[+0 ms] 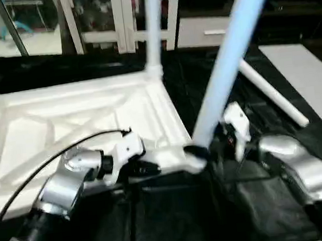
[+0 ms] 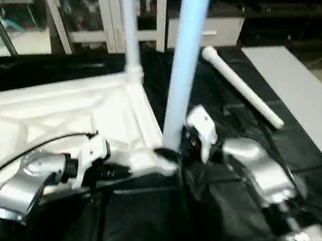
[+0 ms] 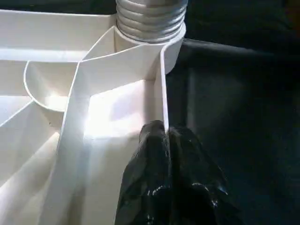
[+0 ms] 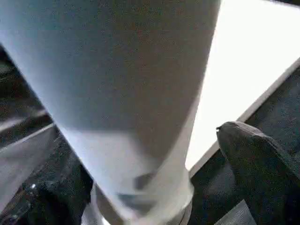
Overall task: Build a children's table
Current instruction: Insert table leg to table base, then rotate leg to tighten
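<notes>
The white table top (image 1: 63, 125) lies upside down on black cloth, its ribs facing up. One white leg (image 1: 152, 29) stands upright in the far right corner socket. A second leg (image 1: 229, 56) leans in the near right corner socket (image 1: 193, 162), its threaded end (image 3: 150, 18) showing above the socket. My right gripper (image 1: 207, 149) is open around this leg's base: one finger (image 4: 253, 154) stands a little off it. My left gripper (image 3: 166, 133) is shut on the top's rim beside that socket. A third leg (image 1: 273, 92) lies loose on the cloth to the right.
A pale board (image 1: 312, 81) lies on the floor at the far right. White cabinets and glass doors (image 1: 116, 21) stand behind the work. A black cable (image 1: 44, 164) runs over my left forearm across the table top.
</notes>
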You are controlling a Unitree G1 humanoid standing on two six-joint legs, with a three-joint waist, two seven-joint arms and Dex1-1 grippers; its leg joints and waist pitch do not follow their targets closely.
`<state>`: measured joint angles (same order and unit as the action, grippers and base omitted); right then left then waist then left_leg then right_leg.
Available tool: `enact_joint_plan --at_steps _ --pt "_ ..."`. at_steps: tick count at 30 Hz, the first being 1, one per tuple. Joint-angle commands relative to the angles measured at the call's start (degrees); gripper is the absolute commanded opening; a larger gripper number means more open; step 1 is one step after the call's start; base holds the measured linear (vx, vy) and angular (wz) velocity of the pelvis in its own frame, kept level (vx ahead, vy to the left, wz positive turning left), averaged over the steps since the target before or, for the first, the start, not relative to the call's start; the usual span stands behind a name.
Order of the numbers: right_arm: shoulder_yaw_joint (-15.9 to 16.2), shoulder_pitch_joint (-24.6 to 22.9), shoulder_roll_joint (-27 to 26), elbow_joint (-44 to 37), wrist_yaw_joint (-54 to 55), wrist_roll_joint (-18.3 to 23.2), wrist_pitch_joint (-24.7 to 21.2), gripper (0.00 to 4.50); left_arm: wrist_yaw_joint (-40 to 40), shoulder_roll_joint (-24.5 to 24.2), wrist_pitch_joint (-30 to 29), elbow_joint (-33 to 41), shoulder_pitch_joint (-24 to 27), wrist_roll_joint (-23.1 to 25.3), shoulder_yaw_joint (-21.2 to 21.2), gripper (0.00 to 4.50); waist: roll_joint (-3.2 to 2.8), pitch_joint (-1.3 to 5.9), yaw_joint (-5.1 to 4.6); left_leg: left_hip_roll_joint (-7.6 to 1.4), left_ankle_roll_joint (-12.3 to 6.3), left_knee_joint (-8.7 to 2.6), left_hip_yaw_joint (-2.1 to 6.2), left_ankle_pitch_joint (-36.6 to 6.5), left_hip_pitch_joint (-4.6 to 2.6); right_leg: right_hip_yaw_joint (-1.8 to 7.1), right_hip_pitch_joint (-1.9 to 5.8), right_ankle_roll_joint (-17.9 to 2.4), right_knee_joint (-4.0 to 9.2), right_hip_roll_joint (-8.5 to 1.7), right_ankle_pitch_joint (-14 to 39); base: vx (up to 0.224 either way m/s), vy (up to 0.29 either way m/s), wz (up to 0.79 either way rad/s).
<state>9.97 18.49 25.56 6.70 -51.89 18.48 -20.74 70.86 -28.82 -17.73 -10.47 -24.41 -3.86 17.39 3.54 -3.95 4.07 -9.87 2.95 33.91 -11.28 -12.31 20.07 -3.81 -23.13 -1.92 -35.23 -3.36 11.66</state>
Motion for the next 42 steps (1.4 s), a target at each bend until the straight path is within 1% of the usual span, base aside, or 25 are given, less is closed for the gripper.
enact_joint_plan --at_steps 1,2,3,4,8,9,11,13,14,16,17,21,23,24,27,31,35,39,40,41,42 --pt "1.61 -0.14 1.11 -1.95 -1.86 0.35 -0.77 4.17 2.94 0.72 1.55 2.00 -1.72 -2.20 1.51 0.00 -0.59 3.54 -0.12 -4.21 -1.99 -4.11 1.63 -5.76 -0.64 3.90 3.21 -13.67 3.66 -5.76 4.88 0.000 0.000 0.00" --pt "1.92 -0.18 1.39 -2.15 -2.20 0.20 -0.95 4.17 3.17 0.72 1.57 2.06 -1.75 -2.38 1.56 0.00 -0.61 3.62 -0.02 -4.21 -2.04 -4.02 1.60 -5.35 -0.73 3.89 3.18 -13.66 3.59 -5.74 4.41 0.000 0.000 0.00" --pt "2.61 -0.26 1.93 -2.35 -3.07 -0.15 -0.91 4.17 3.30 0.79 1.57 2.12 -1.79 -2.48 1.66 0.00 -0.47 3.61 0.02 -4.17 -2.21 -3.98 1.60 -4.82 -0.61 3.91 3.23 -13.65 3.51 -5.70 3.79 0.000 0.000 0.00" --pt "3.20 -0.39 2.51 -2.77 -3.91 -0.45 -1.18 4.17 3.51 0.76 1.74 2.12 -1.85 -2.56 1.78 0.00 -0.48 3.67 0.11 -4.13 -2.33 -3.93 1.61 -4.49 -0.60 3.89 3.30 -13.61 3.44 -5.67 3.42 0.000 0.000 0.00" --pt "3.84 -0.64 3.41 -3.58 -5.22 -0.89 -1.77 4.17 3.83 0.81 1.98 2.01 -1.96 -2.59 1.81 0.00 -0.39 3.90 0.51 -4.04 -3.60 -3.60 1.56 -1.90 -0.54 3.83 3.37 -14.16 2.94 -5.54 0.06 0.000 0.000 0.00" --pt "3.90 -0.67 3.71 -3.71 -5.80 -1.09 -2.03 4.17 3.90 0.83 2.18 1.75 -2.06 -2.51 1.76 0.00 -0.40 3.84 0.57 -4.01 -3.86 -3.55 1.49 -1.84 -0.55 3.83 3.29 -14.29 2.94 -5.55 -0.16 0.000 0.000 0.00" --pt "3.95 -0.63 3.76 -3.63 -5.95 -1.18 -1.99 4.17 3.85 0.83 2.27 1.61 -2.10 -2.45 1.74 0.00 -0.36 3.92 0.73 -4.03 -3.90 -3.50 1.52 -1.94 -0.53 3.81 3.37 -14.40 2.90 -5.64 0.16 0.000 0.000 0.00" --pt "3.89 -0.53 3.76 -3.47 -6.21 -1.15 -1.99 3.91 3.82 0.83 2.48 1.31 -2.16 -2.34 1.68 0.00 -0.33 3.88 0.77 -4.05 -3.88 -3.49 1.56 -2.01 -0.53 3.78 3.33 -14.37 2.92 -5.62 0.54 0.000 0.000 0.00" --pt "3.84 -0.51 3.73 -3.45 -6.25 -1.08 -2.00 3.91 3.83 0.82 2.50 1.27 -2.16 -2.34 1.67 0.00 -0.31 3.86 0.76 -4.05 -3.72 -3.47 1.58 -2.45 -0.51 3.77 3.34 -14.25 2.98 -5.62 1.41 0.000 0.000 0.00" --pt "3.85 -0.45 3.77 -3.45 -6.22 -0.93 -2.08 3.71 3.88 0.80 2.44 1.28 -2.15 -2.39 1.66 0.00 -0.36 3.87 0.80 -4.06 -3.51 -3.47 1.59 -2.64 -0.53 3.77 3.35 -14.18 3.01 -5.66 1.89 0.000 0.000 0.00" --pt "3.89 -0.44 3.84 -3.47 -6.30 -0.86 -2.08 3.50 3.84 0.78 2.43 1.27 -2.15 -2.38 1.67 0.00 -0.36 3.86 0.80 -4.04 -3.37 -3.43 1.58 -2.76 -0.52 3.78 3.32 -14.10 3.01 -5.61 2.07 0.000 0.000 0.00" --pt "3.94 -0.61 3.94 -3.20 -6.84 -1.01 -1.88 3.39 3.92 0.71 2.33 1.25 -2.07 -2.38 1.73 0.00 -0.37 3.82 0.90 -4.01 -2.96 -3.38 1.59 -3.49 -0.53 3.80 3.27 -13.77 3.09 -5.62 3.36 0.000 0.000 0.00" --pt "3.94 -0.65 3.95 -3.15 -6.97 -1.03 -1.94 3.10 3.95 0.70 2.30 1.26 -2.05 -2.38 1.73 0.00 -0.31 3.80 0.89 -4.03 -2.68 -3.39 1.63 -4.07 -0.52 3.78 3.25 -13.53 3.15 -5.61 4.24 0.000 0.000 0.00" --pt "3.94 -0.73 3.94 -3.08 -7.13 -1.20 -1.91 3.04 3.98 0.69 2.33 1.23 -2.02 -2.37 1.75 0.00 -0.38 3.79 0.93 -4.02 -2.51 -3.38 1.66 -4.20 -0.53 3.78 3.22 -13.40 3.15 -5.63 4.61 0.000 0.000 0.00" --pt "3.98 -0.89 3.95 -2.97 -7.33 -1.38 -1.80 2.80 4.03 0.69 2.37 1.15 -2.01 -2.37 1.79 0.00 -0.26 3.84 0.92 -3.95 -2.53 -3.32 1.64 -3.97 -0.43 3.81 3.31 -13.29 3.08 -5.63 4.23 0.000 0.000 0.00" --pt "4.11 -1.11 3.99 -2.54 -7.53 -1.66 -1.51 2.70 4.18 0.66 2.38 1.04 -1.97 -2.39 1.83 0.00 -0.28 4.00 0.93 -3.92 -3.03 -3.18 1.65 -2.70 -0.41 3.75 3.33 -13.57 2.80 -5.52 2.44 0.000 0.000 0.00" --pt "4.31 -1.26 4.02 -2.10 -7.61 -1.84 -1.29 2.67 4.43 0.61 2.29 1.08 -1.87 -2.38 1.81 0.00 -0.31 3.96 0.98 -3.92 -3.14 -3.17 1.64 -2.99 -0.46 3.74 3.32 -13.69 2.88 -5.59 2.96 0.000 0.000 0.00" --pt "4.40 -1.62 2.98 -0.58 -6.45 -2.34 -1.30 2.66 4.51 0.76 2.00 1.05 -1.76 -2.50 1.71 0.00 -0.31 3.99 0.95 -3.87 -3.28 -3.11 1.62 -2.83 -0.43 3.72 3.33 -13.88 2.83 -5.57 2.56 0.000 0.000 0.00" --pt "3.95 -1.34 1.87 0.73 -4.33 -2.88 -1.38 2.66 3.97 1.04 1.76 0.90 -1.71 -2.48 1.54 0.00 -0.30 3.94 0.92 -3.87 -3.26 -3.13 1.60 -2.97 -0.43 3.74 3.29 -13.88 2.88 -5.56 2.74 0.000 0.000 0.00" --pt "2.92 -0.53 -0.50 3.57 0.44 -4.10 -0.92 2.66 2.10 2.10 1.28 0.27 -1.67 -2.35 1.04 0.00 -0.38 3.89 0.84 -3.83 -3.07 -3.17 1.63 -3.33 -0.33 3.72 3.29 -13.79 2.94 -5.56 3.42 0.000 0.000 0.00" --pt "2.20 0.09 -2.15 5.56 3.78 -4.98 -0.56 2.65 0.75 2.86 0.95 -0.21 -1.66 -2.26 0.68 0.00 -0.43 3.90 0.74 -3.89 -2.82 -3.19 1.64 -3.54 -0.40 3.69 3.11 -13.80 2.98 -5.61 3.93 0.000 0.000 0.00"
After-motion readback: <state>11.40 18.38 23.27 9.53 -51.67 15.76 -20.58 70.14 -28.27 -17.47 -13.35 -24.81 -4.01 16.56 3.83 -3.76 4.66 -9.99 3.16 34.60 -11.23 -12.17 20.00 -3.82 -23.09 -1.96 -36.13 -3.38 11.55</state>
